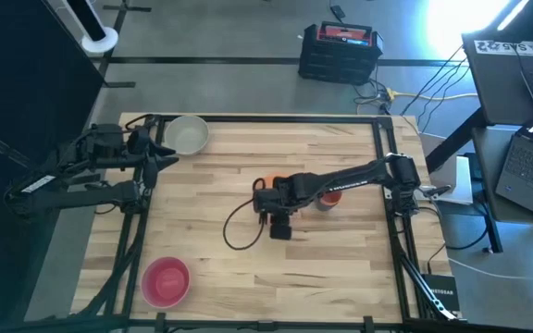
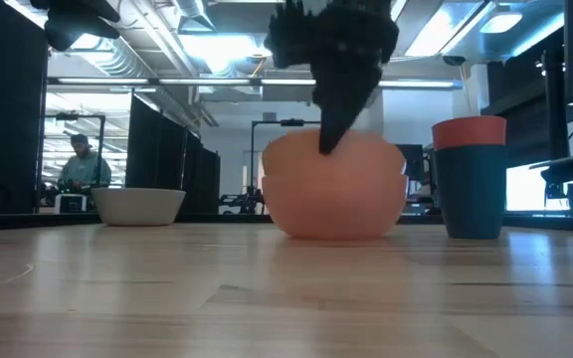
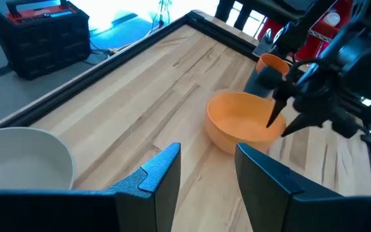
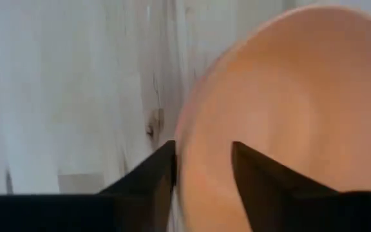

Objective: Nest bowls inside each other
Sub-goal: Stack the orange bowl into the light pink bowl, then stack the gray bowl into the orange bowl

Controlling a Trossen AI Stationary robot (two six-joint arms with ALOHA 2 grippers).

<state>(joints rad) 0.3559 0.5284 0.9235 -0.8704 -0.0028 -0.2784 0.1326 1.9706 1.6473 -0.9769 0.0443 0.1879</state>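
Observation:
An orange bowl (image 3: 237, 121) stands upright in another orange bowl on the table's middle; it shows up close in the right wrist view (image 4: 288, 116). My right gripper (image 4: 203, 169) points down over the bowl's rim and is open, with one finger outside the wall and one inside. The same gripper shows in the low view (image 2: 328, 144). A grey-white bowl (image 1: 189, 135) rests on its base at the far left. My left gripper (image 3: 208, 171) hovers open beside it, holding nothing. A pink bowl (image 1: 166, 280) sits near the front left. A small orange-red cup sits in a dark blue one (image 2: 471, 179) to the right of the orange bowl. My right gripper comes from above astride the orange bowl's rim (image 4: 180, 151). A gap shows between the inner finger (image 4: 247, 171) and the wall. Whether the outer finger (image 4: 163, 169) touches the wall I cannot tell. The bowl rests in the other orange one, which stands on the table.
A black cable (image 1: 239, 231) loops in the air at my right wrist. A raised black frame (image 1: 276, 118) borders the table. Bare wood lies between the orange bowl and the pink bowl. A person (image 2: 83, 164) sits far behind the table.

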